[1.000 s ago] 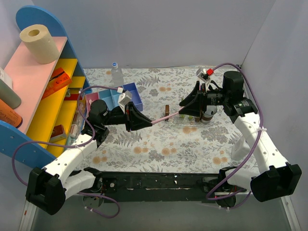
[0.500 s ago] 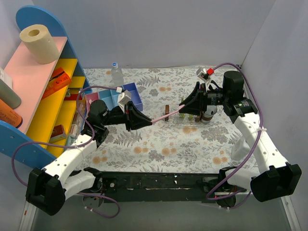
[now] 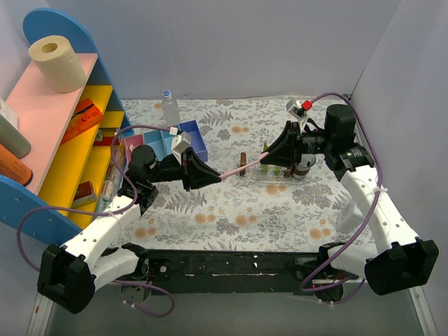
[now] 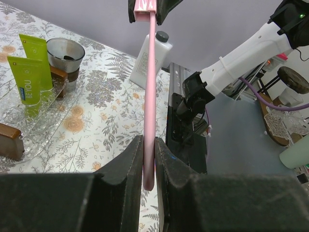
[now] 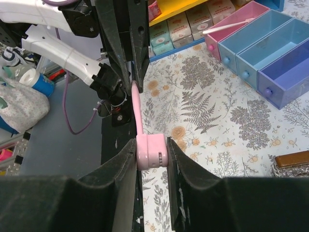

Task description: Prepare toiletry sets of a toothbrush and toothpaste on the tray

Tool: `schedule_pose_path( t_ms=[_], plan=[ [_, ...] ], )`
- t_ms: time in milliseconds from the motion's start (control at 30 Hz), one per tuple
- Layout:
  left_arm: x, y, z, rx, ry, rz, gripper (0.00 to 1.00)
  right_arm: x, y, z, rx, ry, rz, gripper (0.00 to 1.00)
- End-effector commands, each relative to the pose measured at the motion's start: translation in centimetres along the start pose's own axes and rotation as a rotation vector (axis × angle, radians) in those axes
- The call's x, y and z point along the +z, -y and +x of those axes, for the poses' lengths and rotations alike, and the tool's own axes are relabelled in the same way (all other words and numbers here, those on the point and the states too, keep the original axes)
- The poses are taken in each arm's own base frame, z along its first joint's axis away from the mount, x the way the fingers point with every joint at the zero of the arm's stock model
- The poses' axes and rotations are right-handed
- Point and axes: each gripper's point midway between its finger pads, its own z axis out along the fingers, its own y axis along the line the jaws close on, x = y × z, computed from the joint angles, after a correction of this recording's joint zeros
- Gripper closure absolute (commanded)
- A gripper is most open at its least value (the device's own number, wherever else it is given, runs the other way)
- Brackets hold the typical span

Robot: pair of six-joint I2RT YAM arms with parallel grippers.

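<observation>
A pink toothbrush (image 3: 232, 172) hangs in the air between both arms, above the floral tabletop. My left gripper (image 3: 212, 178) is shut on its handle end (image 4: 150, 96), the pads pressed to both sides. My right gripper (image 3: 267, 160) has its jaws against both sides of the capped pink head (image 5: 152, 151). Two yellow-green toothpaste tubes (image 4: 36, 53) (image 4: 25, 78) stand in the clear tray (image 4: 54, 103), which in the top view lies under my right gripper (image 5: 151, 143), faint on the pattern (image 3: 274, 179).
A blue compartment box (image 3: 183, 138) stands behind the left gripper, its drawers (image 5: 270, 43) open. A small bottle (image 3: 168, 106) is at the back, a white bottle (image 4: 153, 54) and a metal cup (image 4: 65, 50) near the tray. The coloured shelf (image 3: 70, 140) fills the left side.
My right gripper's jaws have narrowed onto the toothbrush head. The left gripper has kept its hold, and both arms have barely moved.
</observation>
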Motion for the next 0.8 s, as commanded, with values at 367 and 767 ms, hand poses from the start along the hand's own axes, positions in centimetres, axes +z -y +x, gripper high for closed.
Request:
schedule_pose_path(
  t_ms=[367,767],
  plan=[
    [-0.2,-2.3,-1.1,-0.006,0.039,-0.151,0.26,-0.5,-0.9,-2.0,-0.037,0.074,0.030,0.99],
    [-3.2,-5.5,-4.2,0.139,0.173,-0.474,0.02,-2.4,3.1,-0.4,0.050,-0.036,0.314,0.99]
  ],
)
